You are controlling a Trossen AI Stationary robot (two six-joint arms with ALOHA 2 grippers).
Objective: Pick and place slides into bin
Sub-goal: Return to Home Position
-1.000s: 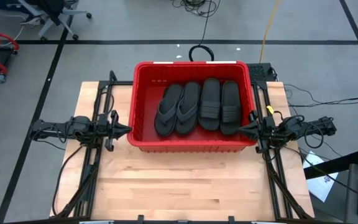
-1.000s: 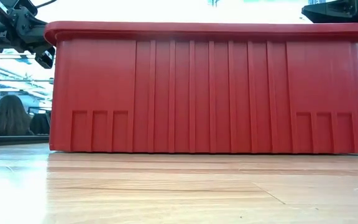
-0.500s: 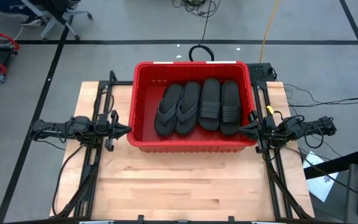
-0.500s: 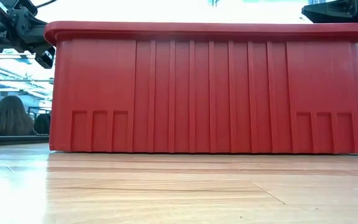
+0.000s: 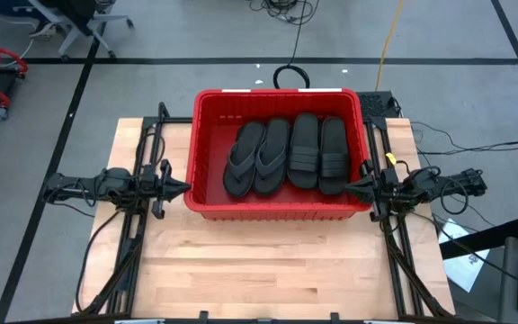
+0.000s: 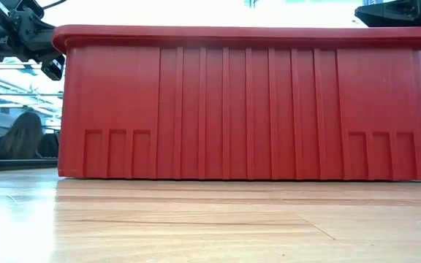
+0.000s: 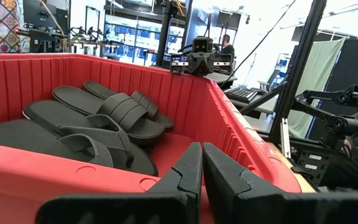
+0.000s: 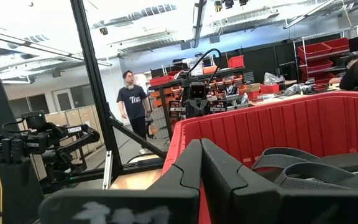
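4 slides point(image 5: 303, 148) lie side by side in red bin point(image 5: 277, 212) on table point(image 5: 268, 270): 2 thong-type on left, 2 band-type on right. Left gripper point(image 5: 181, 187) sits just outside bin's left wall, right gripper point(image 5: 351, 188) reaches over right wall, both clenched, empty

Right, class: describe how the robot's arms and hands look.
Both arms are black, jointed, with loose black cables trailing off them. The left hand and right hand each end in two dark, tapering, wedge-shaped fingers. A small yellow tag sits near the right wrist.
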